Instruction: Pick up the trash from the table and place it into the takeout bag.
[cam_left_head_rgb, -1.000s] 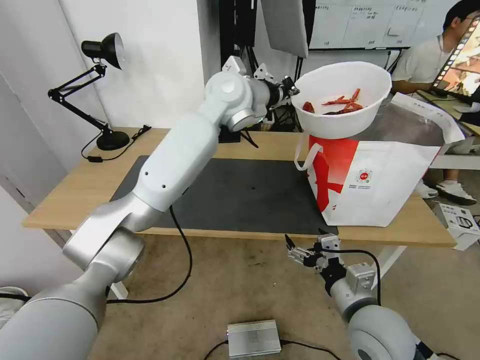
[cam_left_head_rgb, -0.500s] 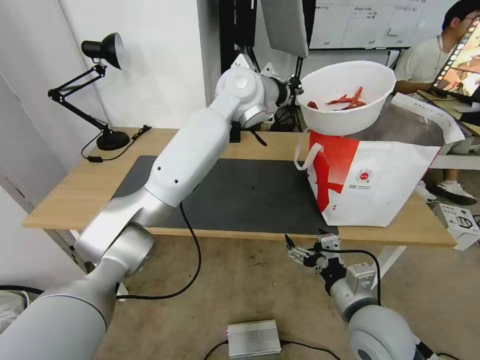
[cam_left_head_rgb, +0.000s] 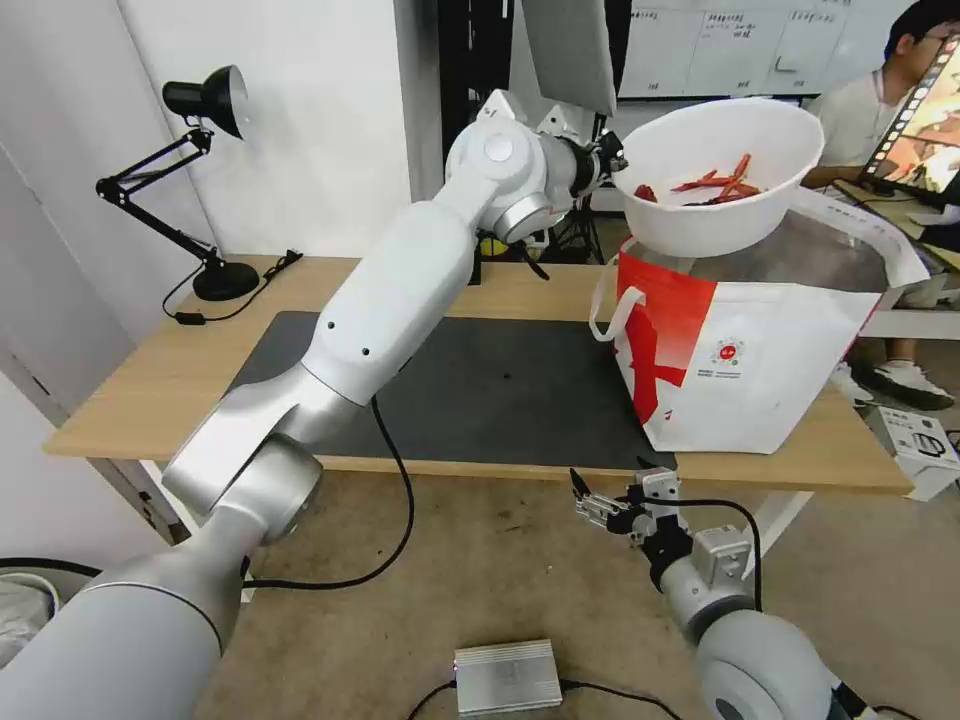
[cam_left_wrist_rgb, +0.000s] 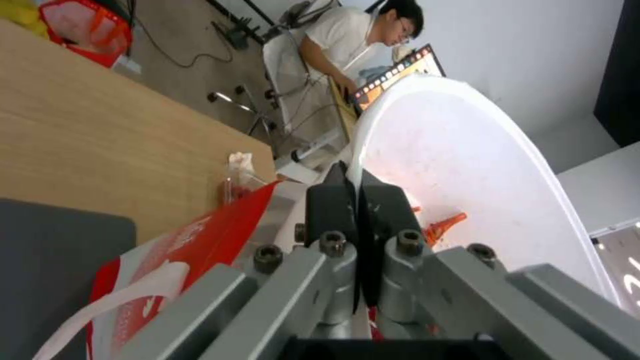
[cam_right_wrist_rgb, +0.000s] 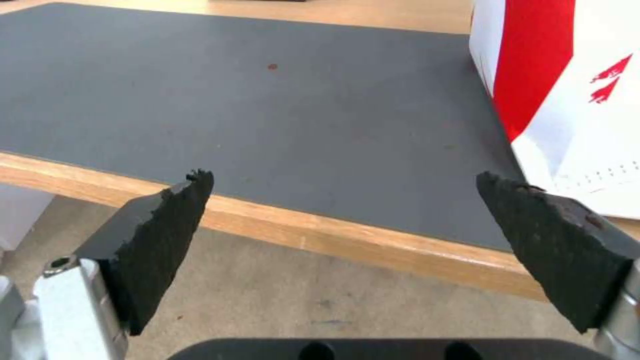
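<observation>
A white round bowl (cam_left_head_rgb: 720, 190) with red shells (cam_left_head_rgb: 715, 185) hangs in the air above the open mouth of the red-and-white takeout bag (cam_left_head_rgb: 745, 360). My left gripper (cam_left_head_rgb: 608, 160) is shut on the bowl's rim; in the left wrist view its black fingers (cam_left_wrist_rgb: 330, 200) pinch the white rim of the bowl (cam_left_wrist_rgb: 467, 165), with the bag's red edge (cam_left_wrist_rgb: 220, 220) below. The bag stands on the right part of the light-wood table (cam_left_head_rgb: 150, 370). My right gripper (cam_left_head_rgb: 590, 500) is parked open below the table's front edge, with nothing between its fingers (cam_right_wrist_rgb: 160, 235).
A dark grey mat (cam_left_head_rgb: 480, 385) covers the table's middle. A black desk lamp (cam_left_head_rgb: 205, 180) stands at the back left. A silver box (cam_left_head_rgb: 507, 675) and cables lie on the floor. A person sits behind the bag at a screen.
My left arm has carried the bowl a little up and to the right, still over the bag's opening. The right arm has not moved.
</observation>
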